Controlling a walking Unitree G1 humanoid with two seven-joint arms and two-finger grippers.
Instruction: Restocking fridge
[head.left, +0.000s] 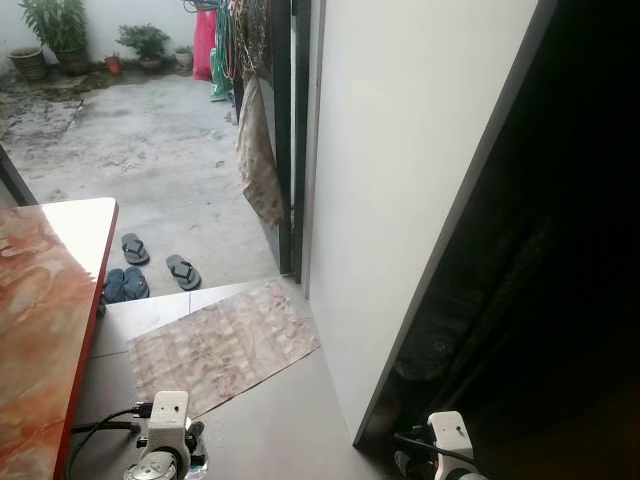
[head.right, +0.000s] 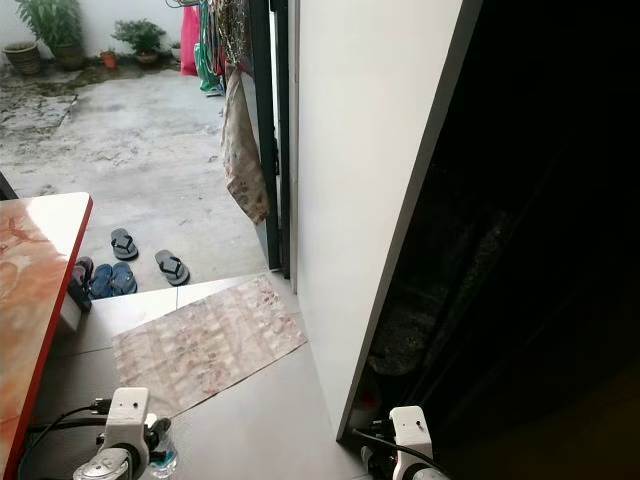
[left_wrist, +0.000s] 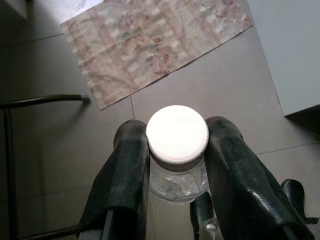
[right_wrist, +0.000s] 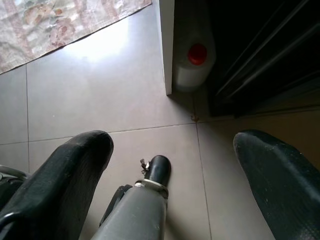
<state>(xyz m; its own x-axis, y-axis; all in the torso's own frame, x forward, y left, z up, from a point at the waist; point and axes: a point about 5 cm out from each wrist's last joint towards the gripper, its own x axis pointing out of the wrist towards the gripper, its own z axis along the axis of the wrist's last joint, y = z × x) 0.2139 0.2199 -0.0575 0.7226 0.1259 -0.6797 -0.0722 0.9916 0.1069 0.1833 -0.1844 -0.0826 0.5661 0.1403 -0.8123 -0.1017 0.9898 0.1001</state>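
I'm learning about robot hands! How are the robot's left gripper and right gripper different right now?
The left gripper is shut on a clear bottle with a white cap; the right gripper holds nothing. The left gripper's fingers press close beside the cap; the right gripper's fingers are spread wide apart. Below the left one lies a patterned mat; near the right one stands a red-capped jug. Both have thick black fingers above grey floor tiles.

Clear plastic bottle (left_wrist: 176, 172), ribbed cap (left_wrist: 177, 134)
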